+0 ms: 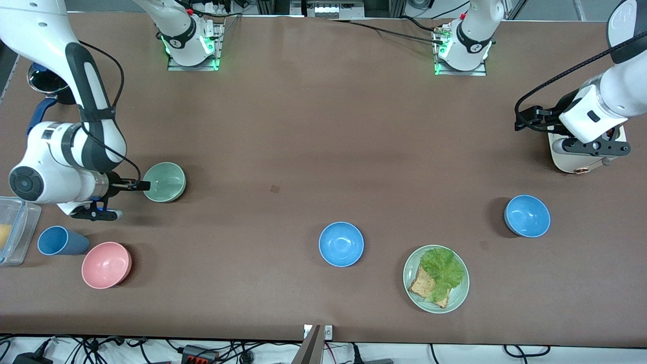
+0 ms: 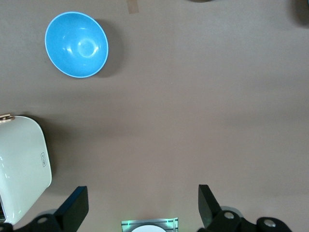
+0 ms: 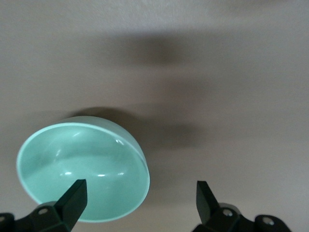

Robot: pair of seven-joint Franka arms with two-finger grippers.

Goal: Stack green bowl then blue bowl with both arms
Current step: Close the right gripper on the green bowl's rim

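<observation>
Right gripper [image 1: 132, 185] is at the green bowl [image 1: 164, 182], which sits at nine o'clock on the table [image 1: 303, 151], toward the right arm's end. Its jaws are spread, gripping nothing. The right wrist view shows what the front view cannot: one finger [image 3: 72, 198] is over the bowl's inside and the other is outside the rim, apparently set for a rim pinch.

Left gripper [image 1: 525, 121] waits, spread and empty, above the table at three o'clock, near the blue bowl [image 1: 527, 216]. It is presumably held back until the green bowl is placed.
</observation>
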